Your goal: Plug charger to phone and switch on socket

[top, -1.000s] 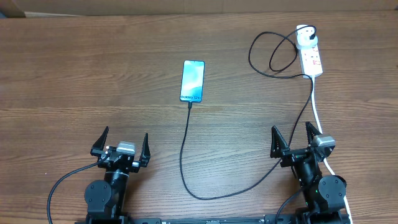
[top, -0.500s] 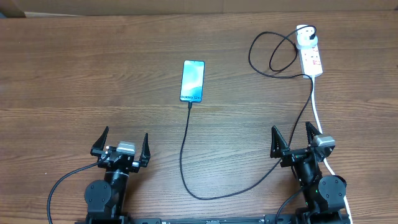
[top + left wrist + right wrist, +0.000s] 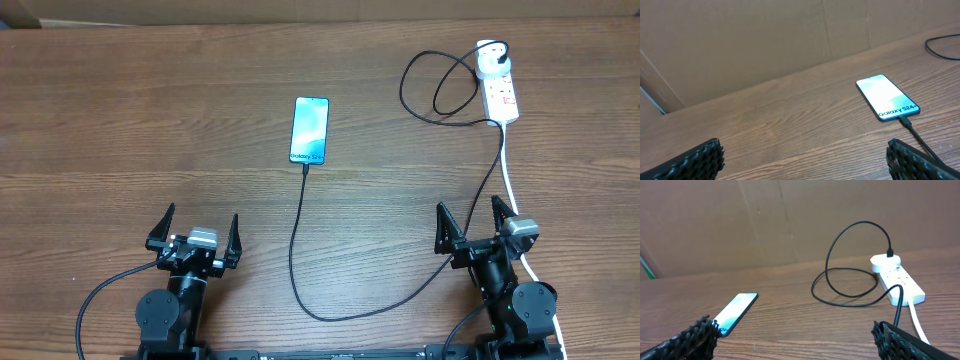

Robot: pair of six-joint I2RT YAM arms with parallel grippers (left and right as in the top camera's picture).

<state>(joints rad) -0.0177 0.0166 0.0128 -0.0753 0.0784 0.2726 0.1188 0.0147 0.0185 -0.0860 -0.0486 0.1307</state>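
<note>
The phone (image 3: 310, 131) lies flat mid-table with its blue-teal screen lit; it also shows in the left wrist view (image 3: 887, 97) and the right wrist view (image 3: 735, 311). The charger (image 3: 297, 240), a thin black cable, meets the phone's near edge with its connector tip (image 3: 903, 120), which looks seated there. It loops right and up to a round white adapter (image 3: 491, 62) on the socket (image 3: 501, 93), a white power strip at the far right. The strip's switch state is too small to read. My left gripper (image 3: 198, 225) and right gripper (image 3: 469, 215) stand open near the front edge, holding nothing.
The strip's thicker white cord (image 3: 512, 180) runs down the right side past my right gripper, close to the black cable. A brown cardboard wall (image 3: 765, 40) closes the table's far edge. Bare wooden tabletop (image 3: 120, 130) stretches to the left of the phone.
</note>
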